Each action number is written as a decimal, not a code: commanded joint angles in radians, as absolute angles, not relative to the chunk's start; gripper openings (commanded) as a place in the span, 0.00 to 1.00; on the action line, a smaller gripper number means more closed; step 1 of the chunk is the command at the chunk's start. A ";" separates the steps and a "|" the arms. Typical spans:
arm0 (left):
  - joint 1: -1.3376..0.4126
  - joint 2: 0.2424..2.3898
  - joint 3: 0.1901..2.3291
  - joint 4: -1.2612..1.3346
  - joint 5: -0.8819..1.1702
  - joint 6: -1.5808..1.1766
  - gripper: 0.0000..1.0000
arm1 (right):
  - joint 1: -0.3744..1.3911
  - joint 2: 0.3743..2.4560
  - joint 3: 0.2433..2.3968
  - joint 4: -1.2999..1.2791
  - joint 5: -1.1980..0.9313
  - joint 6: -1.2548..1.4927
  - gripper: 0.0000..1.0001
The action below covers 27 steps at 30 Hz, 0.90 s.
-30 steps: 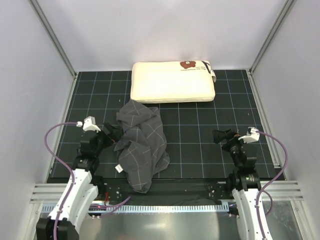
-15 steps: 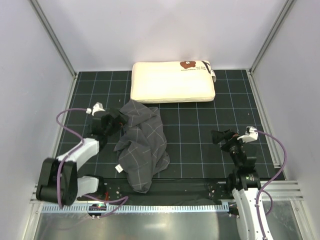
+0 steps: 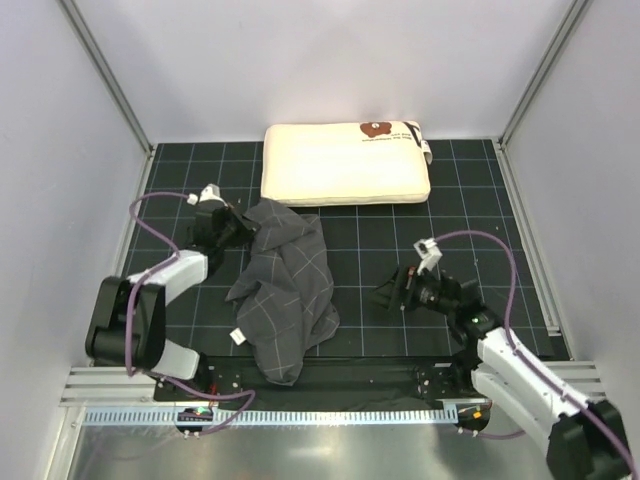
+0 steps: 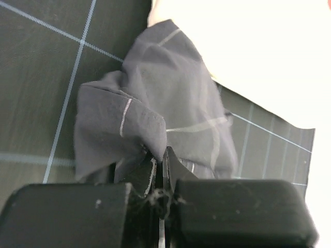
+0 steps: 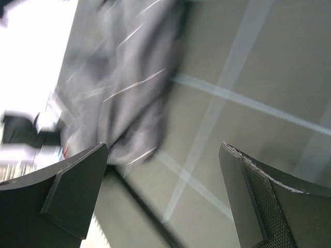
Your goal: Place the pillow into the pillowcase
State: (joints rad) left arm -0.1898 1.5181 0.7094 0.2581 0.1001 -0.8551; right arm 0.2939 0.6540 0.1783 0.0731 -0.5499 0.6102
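At centre-left of the overhead view, my left gripper (image 3: 228, 228) is pinched shut on a fold at the upper-left corner of the crumpled pillowcase (image 3: 285, 290), whose top edge meets the pillow (image 3: 345, 165) lying at upper centre of the black grid mat (image 3: 470, 200). My right gripper (image 3: 388, 295), jaws spread wide and empty, points at the cloth from the right. I judge the hem opening must be found first, one layer per gripper.

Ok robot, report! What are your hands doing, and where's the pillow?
Left gripper shut on pillowcase edge. Right gripper open over bare mat. Pillow at far edge, outside the case. Nothing in the way.
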 commanded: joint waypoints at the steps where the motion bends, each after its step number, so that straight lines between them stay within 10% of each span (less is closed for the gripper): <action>1: -0.193 1.343 0.674 0.218 0.046 -0.822 0.00 | 0.454 0.777 0.317 0.201 -0.537 0.594 0.97; 17: -0.193 1.028 0.739 -0.050 0.041 -0.816 0.00 | 0.710 1.578 0.719 0.406 -0.376 0.660 0.93; 21: -0.193 0.983 0.804 -0.133 0.052 -0.810 0.00 | 0.719 1.663 0.799 0.403 -0.420 0.661 0.65; 25: -0.192 0.925 0.879 -0.224 0.072 -0.790 0.01 | 0.718 1.619 0.807 0.430 -0.465 0.657 0.05; 27: -0.192 0.878 0.946 -0.287 0.069 -0.761 0.00 | 0.718 1.497 0.795 0.396 -0.433 0.632 0.04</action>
